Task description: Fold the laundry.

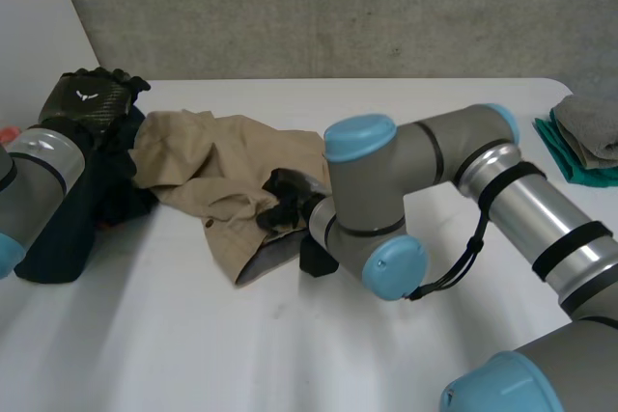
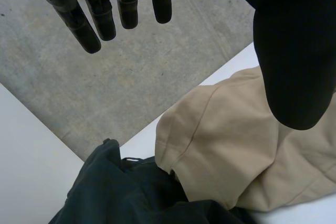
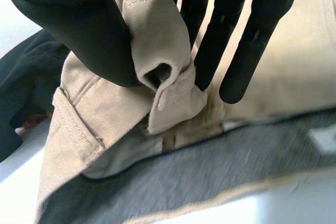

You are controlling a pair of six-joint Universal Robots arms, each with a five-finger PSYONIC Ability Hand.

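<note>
Tan cotton garment (image 1: 208, 166), crumpled and unfolded, lies on the white tabletop (image 1: 290, 335) left of centre, spread in loose ridges. Its near edge is turned up and shows a grey inner lining (image 3: 210, 171). The wrist views show stitched seams and a thick hem (image 2: 220, 150).

The robot's right hand (image 1: 285, 202) is at the garment's near right edge. In the right wrist view a rolled fold of the tan cloth (image 3: 157, 35) is pinched between the thumb (image 3: 79, 30) and the fingers (image 3: 236, 51), which reach in at a low slant over the fabric.

The robot's left hand (image 1: 85, 96) is at the far left of the tabletop, just beside the garment's left edge and above a dark navy cloth (image 1: 63, 238) bunched there. In the left wrist view its fingers (image 2: 105, 9) are straight and spread, well apart from the thumb (image 2: 294, 40), holding nothing. Below them the tan garment overlaps the dark cloth (image 2: 121, 192).

At the far right edge of the tabletop a folded grey cloth (image 1: 594, 123) rests on a folded green cloth (image 1: 570, 163).
</note>
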